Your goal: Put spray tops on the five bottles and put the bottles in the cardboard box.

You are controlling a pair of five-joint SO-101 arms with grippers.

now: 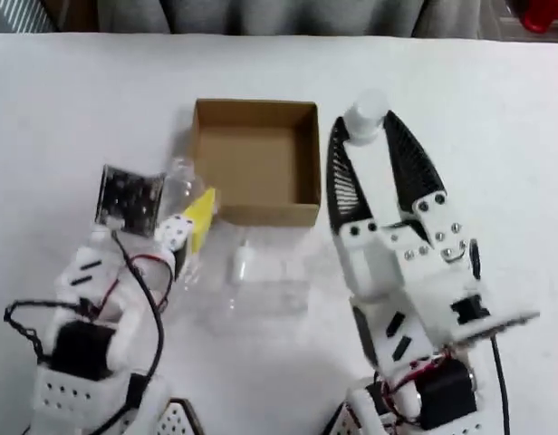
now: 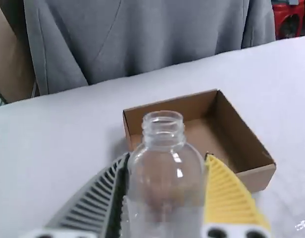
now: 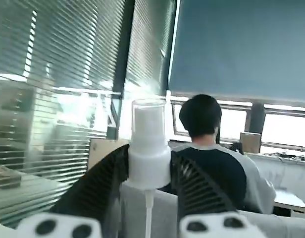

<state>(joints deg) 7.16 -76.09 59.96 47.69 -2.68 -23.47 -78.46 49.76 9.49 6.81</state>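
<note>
High view: left tool tight on bottle beside box, right tool on spray top.

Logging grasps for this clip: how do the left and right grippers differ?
The left gripper has one yellow and one grey finger; the right gripper has two black ones. The left holds a clear, uncapped bottle; the right a white spray top. Both are shut on their loads.

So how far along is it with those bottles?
Early. Done: nothing, the cardboard box is empty. In hand: the left claw holds an uncapped bottle, the right claw a spray top, not yet joined. Left: fitting that top, boxing the bottle, then what looks like another bottle lying by the box.
</note>
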